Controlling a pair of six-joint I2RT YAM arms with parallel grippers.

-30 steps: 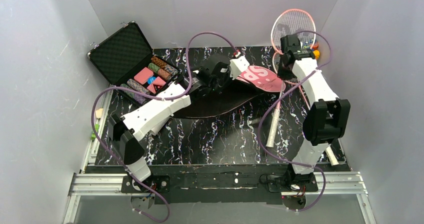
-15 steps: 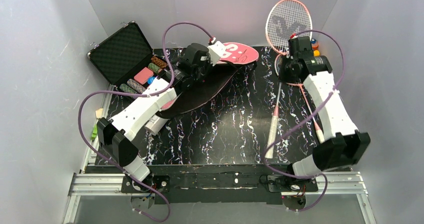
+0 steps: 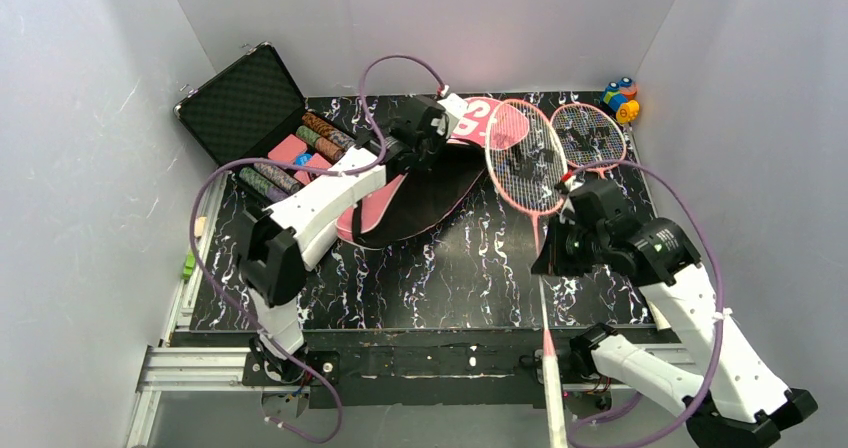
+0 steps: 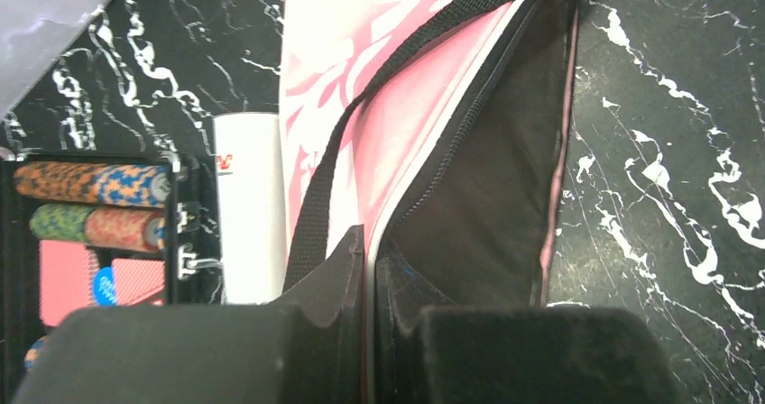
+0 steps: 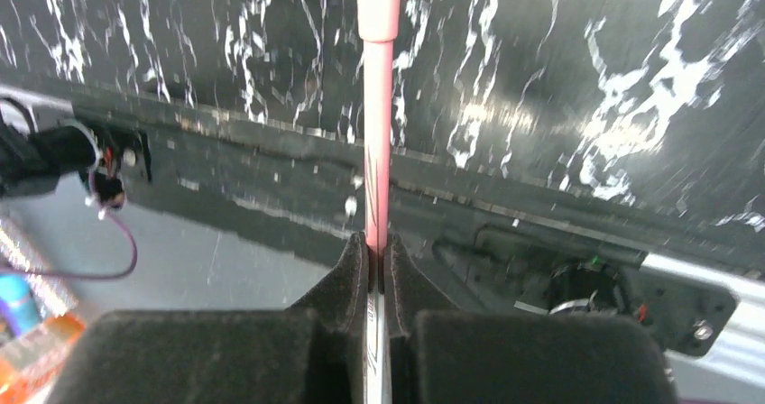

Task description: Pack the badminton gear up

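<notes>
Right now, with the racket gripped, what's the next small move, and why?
Probably ease the racket head-first into the cover. The right gripper is shut on its shaft, its head lies at the cover's mouth, and the left gripper pinches the cover's edge, holding it open.

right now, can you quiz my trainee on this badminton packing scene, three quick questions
1. True or false: the right hand is shut on the thin shaft of a racket.
2. Fill in: the multicoloured toy sits at the far ___ corner of the table.
3. What does the left hand pinch? A the racket; B the edge of the pink cover; C the multicoloured toy.
Key: 1 true; 2 right; 3 B.
</notes>
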